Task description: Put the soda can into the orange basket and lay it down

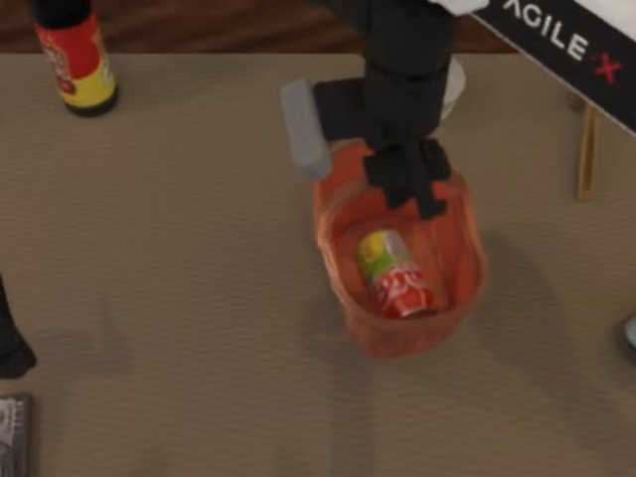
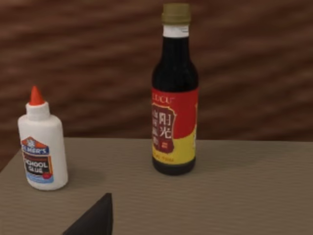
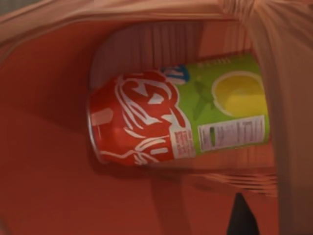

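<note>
soda can (image 1: pixel 396 275) lies on its side inside orange basket (image 1: pixel 467 288), job looks done; right gripper (image 1: pixel 409 189) hovers over the far rim, holding nothing, finger gap unclear; lift straight up, avoid handle; left arm parked at table's left edge

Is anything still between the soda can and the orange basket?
Nothing visible: the red-and-green soda can already lies on its side inside the oval translucent orange basket. The right gripper hangs above the basket's far end, apart from the can.
</note>
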You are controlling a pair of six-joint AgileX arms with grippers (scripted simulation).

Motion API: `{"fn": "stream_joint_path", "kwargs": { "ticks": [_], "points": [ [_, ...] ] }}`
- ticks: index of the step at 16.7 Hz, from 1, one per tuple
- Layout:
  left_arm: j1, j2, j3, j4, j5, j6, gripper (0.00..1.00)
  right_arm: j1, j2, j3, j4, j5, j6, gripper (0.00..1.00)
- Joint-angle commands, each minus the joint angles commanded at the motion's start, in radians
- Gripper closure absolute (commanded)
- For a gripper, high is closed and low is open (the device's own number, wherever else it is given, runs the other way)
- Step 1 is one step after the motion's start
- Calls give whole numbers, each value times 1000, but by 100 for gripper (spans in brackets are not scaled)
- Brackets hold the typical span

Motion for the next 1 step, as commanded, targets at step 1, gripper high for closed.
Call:
{"fn": "stream_joint_path", "kwargs": {
  "ticks": [1],
  "points": [
    [0,0,0,0,0,0,0,-2,-2,7,-7,0,-1,100]
  ]
}}
